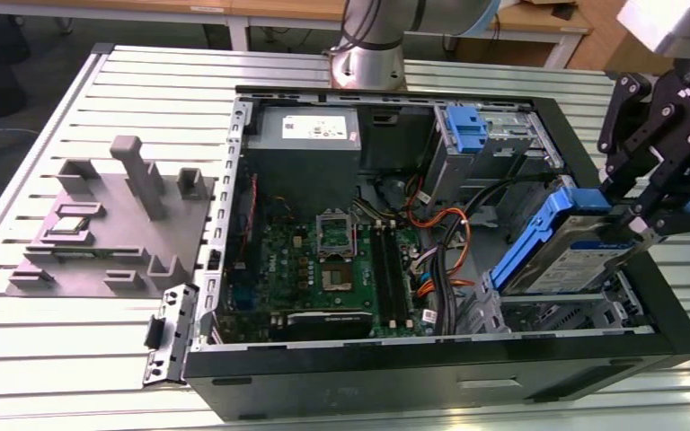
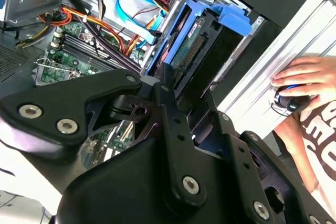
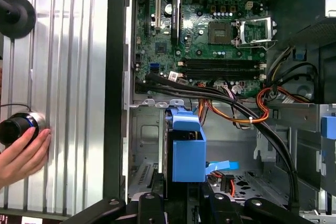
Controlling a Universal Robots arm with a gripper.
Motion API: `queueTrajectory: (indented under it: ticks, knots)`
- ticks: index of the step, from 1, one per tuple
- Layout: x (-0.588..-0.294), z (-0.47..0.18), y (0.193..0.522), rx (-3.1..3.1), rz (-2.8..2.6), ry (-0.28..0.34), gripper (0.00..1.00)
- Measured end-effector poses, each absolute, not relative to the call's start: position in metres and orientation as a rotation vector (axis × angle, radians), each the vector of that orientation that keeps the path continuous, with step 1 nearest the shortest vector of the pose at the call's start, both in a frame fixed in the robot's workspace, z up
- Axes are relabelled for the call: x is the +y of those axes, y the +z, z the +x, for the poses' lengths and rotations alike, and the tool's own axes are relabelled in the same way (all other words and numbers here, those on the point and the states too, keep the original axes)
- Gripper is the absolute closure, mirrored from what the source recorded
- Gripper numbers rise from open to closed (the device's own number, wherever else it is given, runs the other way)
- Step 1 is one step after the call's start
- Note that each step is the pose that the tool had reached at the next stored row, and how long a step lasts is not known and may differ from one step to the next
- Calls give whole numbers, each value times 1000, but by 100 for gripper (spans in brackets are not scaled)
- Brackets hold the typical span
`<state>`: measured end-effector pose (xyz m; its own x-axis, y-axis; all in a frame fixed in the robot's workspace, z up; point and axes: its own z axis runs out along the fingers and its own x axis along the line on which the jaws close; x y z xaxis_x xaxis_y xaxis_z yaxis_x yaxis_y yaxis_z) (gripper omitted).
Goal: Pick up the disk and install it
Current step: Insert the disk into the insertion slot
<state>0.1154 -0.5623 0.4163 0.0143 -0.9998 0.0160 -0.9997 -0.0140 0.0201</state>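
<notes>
The gripper (image 1: 628, 214) is clamped on the disk's (image 1: 561, 256) upper end, gripping across its blue rails. It holds the disk tilted over the drive bay (image 1: 561, 314), at the computer case's (image 1: 441, 370) corner diagonally opposite the power supply (image 1: 309, 126). The tilt likely lines the rails up with the bay's guides. A person's hand (image 3: 21, 156) rests on the slatted table (image 3: 68, 77) outside.

Work surface: a desk (image 1: 33, 377) of ribbed silver metal, with grooves running from the exterior view's left to its right. Bright light glares off the slats along its near edge. Behind the far edge stand wood-topped tables (image 1: 273, 11) on white legs. A dark grey floor (image 1: 51, 40) shows beyond the desk's far corner, on the exterior view's left.
</notes>
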Motion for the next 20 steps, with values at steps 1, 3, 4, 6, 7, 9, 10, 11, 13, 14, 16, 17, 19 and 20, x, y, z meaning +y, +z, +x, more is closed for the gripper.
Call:
queueTrajectory:
  ticks: [1, 3, 4, 6, 7, 9, 10, 11, 13, 14, 16, 17, 19, 20]
  knots:
    - [-562, 115, 415, -2188, 2219, -4, 65]
    - [-562, 115, 411, -2188, 2219, -4, 65]
    - [-562, 115, 409, -2188, 2219, -4, 65]
    - [-563, 115, 406, -2188, 2219, -4, 65]
    - [-563, 115, 404, -2188, 2219, -4, 65]
    - [-563, 115, 400, -2188, 2219, -4, 65]
    - [-563, 115, 398, -2188, 2219, -4, 65]
    - [-563, 115, 397, -2188, 2219, -4, 65]
    - [-563, 114, 393, -2188, 2219, -4, 65]
    - [-563, 114, 391, -2188, 2219, -4, 65]
    - [-563, 114, 387, -2188, 2219, -4, 65]
    - [-563, 114, 387, -2188, 2219, -4, 65]
    - [-563, 114, 387, -2188, 2219, -4, 65]
    - [-563, 114, 387, -2188, 2219, -4, 65]
